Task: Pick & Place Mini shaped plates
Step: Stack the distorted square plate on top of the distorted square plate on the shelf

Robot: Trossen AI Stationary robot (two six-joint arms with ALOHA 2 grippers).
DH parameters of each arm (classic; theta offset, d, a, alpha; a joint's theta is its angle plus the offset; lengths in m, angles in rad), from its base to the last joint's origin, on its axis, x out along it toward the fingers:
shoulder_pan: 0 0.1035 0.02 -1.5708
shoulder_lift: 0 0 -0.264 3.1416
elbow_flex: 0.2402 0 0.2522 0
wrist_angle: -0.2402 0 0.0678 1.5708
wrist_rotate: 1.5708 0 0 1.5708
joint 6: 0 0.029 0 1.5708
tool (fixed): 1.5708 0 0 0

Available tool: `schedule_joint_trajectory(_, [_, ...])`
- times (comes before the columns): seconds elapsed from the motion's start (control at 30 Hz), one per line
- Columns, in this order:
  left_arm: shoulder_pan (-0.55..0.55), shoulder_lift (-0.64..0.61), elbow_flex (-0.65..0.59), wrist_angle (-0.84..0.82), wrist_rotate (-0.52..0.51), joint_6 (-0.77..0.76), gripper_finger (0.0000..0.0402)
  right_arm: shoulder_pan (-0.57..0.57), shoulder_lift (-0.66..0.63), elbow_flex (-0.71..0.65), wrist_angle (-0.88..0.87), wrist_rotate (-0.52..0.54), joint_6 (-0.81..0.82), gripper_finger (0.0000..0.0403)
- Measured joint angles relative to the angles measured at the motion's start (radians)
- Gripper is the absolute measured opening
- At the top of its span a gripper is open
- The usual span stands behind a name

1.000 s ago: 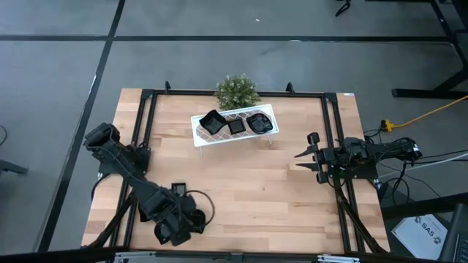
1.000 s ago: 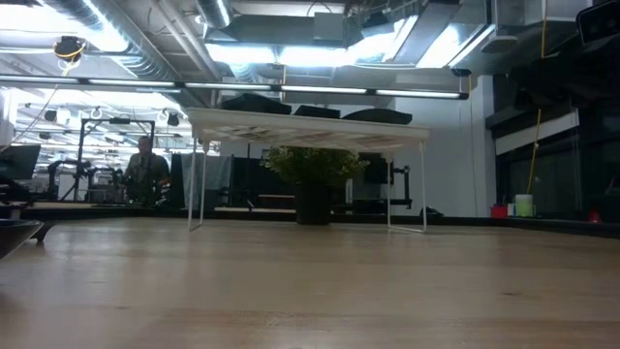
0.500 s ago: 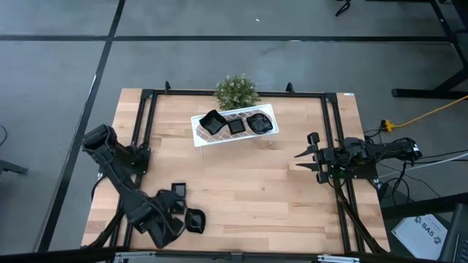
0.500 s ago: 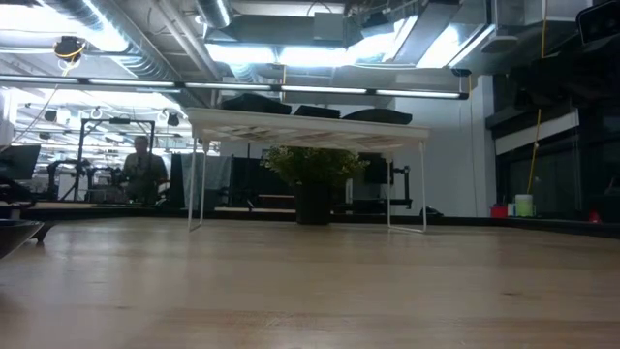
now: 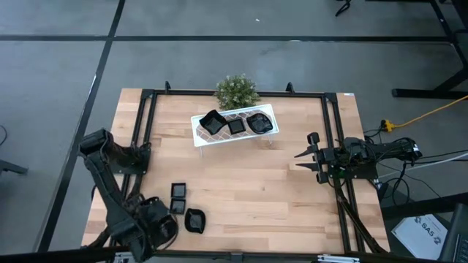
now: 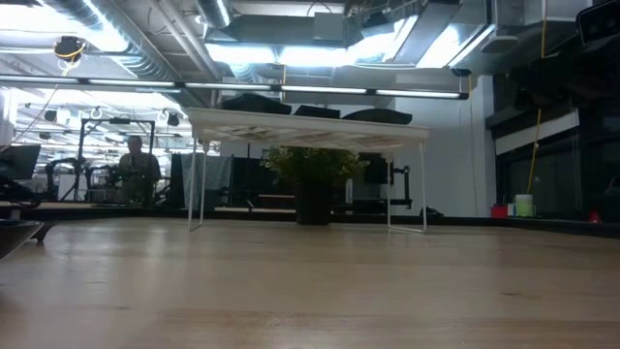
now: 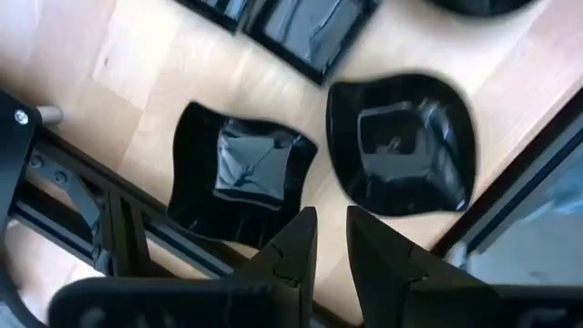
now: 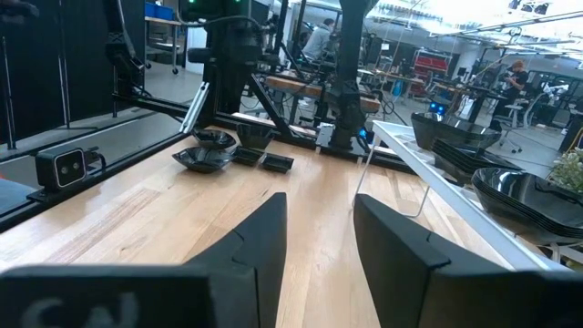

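The left gripper [image 7: 330, 239] hangs at the table's [image 5: 241, 186] front left corner, hard by the black frame rail [image 7: 100, 232]; its fingers stand slightly parted and empty, above the gap between two mini shaped plates [image 7: 244, 173] lying close to that rail. More black plates sit on the white rack [image 5: 234, 124] at the far edge, just before the plant [image 5: 236, 90]. The broad middle of the wood lies bare (from rack to front edge). The right gripper [image 5: 306, 158], spread and empty, waits by the right rail
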Motion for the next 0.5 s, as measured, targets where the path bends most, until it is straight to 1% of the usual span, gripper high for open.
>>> schedule_joint_trajectory(0.23, [-0.062,0.101,0.000,0.002,0.010,0.011,0.0056,0.000,0.000,0.000,0.000,0.000,0.000,0.0129])
schedule_joint_trajectory(0.37, [-0.069,0.146,0.000,0.004,0.007,0.011,0.0056,0.000,0.000,0.000,0.000,0.000,0.000,0.0129])
schedule_joint_trajectory(0.5, [-0.071,0.163,0.000,0.005,0.008,0.011,0.0056,0.000,0.000,0.000,0.000,0.000,0.000,0.0129])
